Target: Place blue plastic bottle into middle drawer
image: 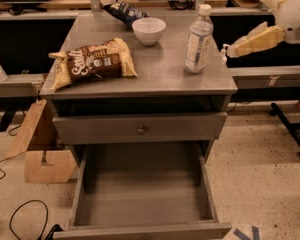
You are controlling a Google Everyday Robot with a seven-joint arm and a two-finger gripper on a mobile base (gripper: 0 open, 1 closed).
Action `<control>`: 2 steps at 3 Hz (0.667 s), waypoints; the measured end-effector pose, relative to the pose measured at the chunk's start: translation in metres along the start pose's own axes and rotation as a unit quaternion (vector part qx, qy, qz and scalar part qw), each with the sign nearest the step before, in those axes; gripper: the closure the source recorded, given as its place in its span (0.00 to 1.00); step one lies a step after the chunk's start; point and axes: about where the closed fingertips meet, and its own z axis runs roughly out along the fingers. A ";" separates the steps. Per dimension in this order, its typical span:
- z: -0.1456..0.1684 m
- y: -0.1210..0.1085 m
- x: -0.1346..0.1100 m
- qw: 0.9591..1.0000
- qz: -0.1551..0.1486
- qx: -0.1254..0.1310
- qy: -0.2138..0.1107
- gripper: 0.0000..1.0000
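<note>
The blue plastic bottle (198, 39), clear with a white cap and a pale label, stands upright at the right front of the grey cabinet top (155, 74). The middle drawer (145, 194) is pulled out wide below, its grey floor bare. My gripper (235, 49), with cream fingers, hangs to the right of the cabinet at bottle height, pointing left towards the bottle and a short way from it. It holds nothing.
A white bowl (149, 30), a brown snack bag (92, 61) and a blue bag (124, 11) lie on the top. A small white pump dispenser (223, 52) stands between bottle and gripper. The upper drawer front with its knob (140, 129) is closed. A cardboard box (40, 149) stands at the left.
</note>
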 end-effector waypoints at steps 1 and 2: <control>0.035 -0.016 0.002 0.994 0.029 0.013 -0.101 0.00; 0.048 -0.016 0.004 0.992 0.039 0.009 -0.124 0.00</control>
